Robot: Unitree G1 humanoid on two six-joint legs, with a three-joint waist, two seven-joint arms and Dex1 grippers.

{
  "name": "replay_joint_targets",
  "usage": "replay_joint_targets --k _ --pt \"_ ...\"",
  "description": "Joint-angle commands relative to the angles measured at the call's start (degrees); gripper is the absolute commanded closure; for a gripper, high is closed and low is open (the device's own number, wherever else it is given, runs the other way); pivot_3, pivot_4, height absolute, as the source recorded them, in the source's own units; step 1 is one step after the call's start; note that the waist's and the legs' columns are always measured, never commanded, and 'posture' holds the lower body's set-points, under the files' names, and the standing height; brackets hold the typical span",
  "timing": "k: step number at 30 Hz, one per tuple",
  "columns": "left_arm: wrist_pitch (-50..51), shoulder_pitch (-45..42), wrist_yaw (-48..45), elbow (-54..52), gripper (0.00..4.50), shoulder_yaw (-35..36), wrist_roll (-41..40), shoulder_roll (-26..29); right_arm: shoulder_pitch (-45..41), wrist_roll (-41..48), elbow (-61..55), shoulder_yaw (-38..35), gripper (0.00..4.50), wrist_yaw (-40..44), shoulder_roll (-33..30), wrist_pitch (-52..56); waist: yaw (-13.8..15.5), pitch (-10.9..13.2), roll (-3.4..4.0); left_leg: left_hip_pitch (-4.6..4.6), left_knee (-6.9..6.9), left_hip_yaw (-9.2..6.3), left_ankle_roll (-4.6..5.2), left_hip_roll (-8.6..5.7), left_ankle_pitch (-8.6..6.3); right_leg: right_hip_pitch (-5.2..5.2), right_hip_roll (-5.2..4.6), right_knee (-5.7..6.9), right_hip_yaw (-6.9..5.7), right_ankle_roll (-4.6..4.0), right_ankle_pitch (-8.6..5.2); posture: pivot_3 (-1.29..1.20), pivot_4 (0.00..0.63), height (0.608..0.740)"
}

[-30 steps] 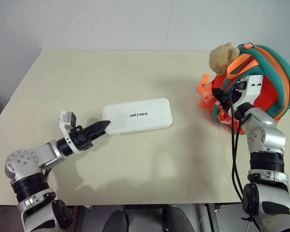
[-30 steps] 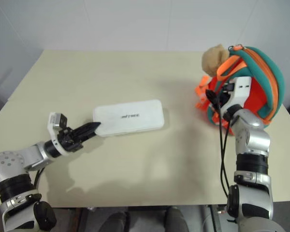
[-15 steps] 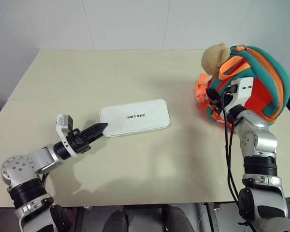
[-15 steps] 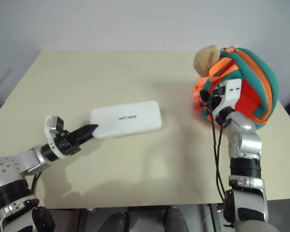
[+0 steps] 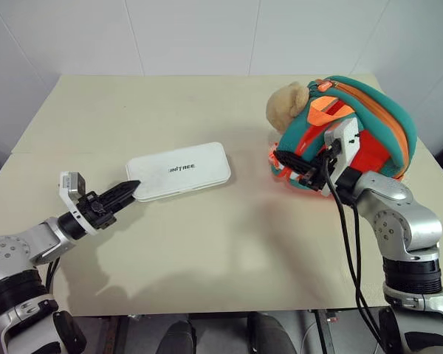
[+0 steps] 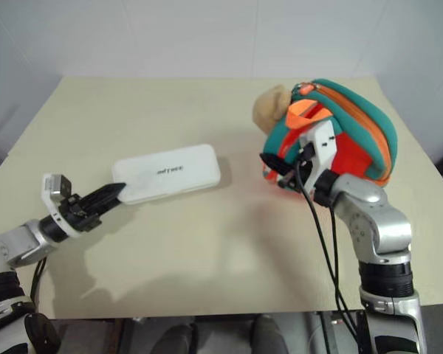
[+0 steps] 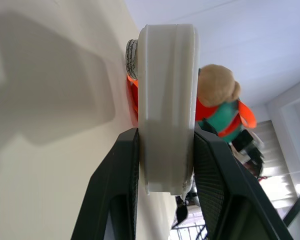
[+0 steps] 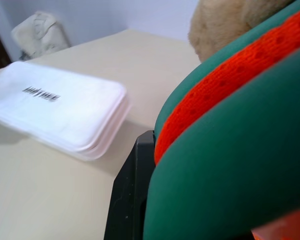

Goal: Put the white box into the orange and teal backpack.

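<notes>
The white box [image 5: 179,171] is held flat above the table [image 5: 207,251]. The left gripper [image 5: 125,193] pinches its near corner. Across the table sits the orange and teal backpack [image 5: 354,136] with a little bear [image 5: 286,107]. The right gripper [image 5: 292,164] grips its teal edge

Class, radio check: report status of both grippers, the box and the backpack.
Left gripper shut on flat white plastic box. Right gripper shut on orange and teal fabric backpack. Box above table, path between clear.
</notes>
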Motion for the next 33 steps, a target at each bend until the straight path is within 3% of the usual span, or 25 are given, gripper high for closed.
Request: replay_joint_targets --k 1,14,33 --pt "-2.3 -1.7 -3.4 1.3 3.28 -0.8 0.5 2.5 0.4 3.3 -6.3 0.2 3.94 3.7 -2.7 1.4 -0.1 0.0 0.00 0.00 -0.01 0.00 0.00 0.00 0.00 -0.01 0.00 -0.01 0.00 0.00 0.00 0.00 0.150 0.740" --pt "-7.6 -3.6 -12.5 9.7 3.28 -6.8 6.5 7.9 -0.2 21.6 -20.7 0.5 3.94 20.0 -16.0 11.4 0.0 0.0 -0.01 -0.08 -0.06 0.13 0.09 0.03 -0.08 -0.14 -0.02 -0.09 0.00 0.00 -0.01 0.00 0.150 0.740" --pt "-11.0 -4.4 -22.7 15.7 3.28 -10.1 12.6 13.8 1.0 22.2 -20.8 0.6 3.94 47.6 -32.7 3.8 0.1 0.0 -0.02 -0.28 0.09 0.29 0.18 0.04 -0.19 -0.40 -0.06 -0.03 -0.01 0.02 -0.01 0.00 0.150 0.740"
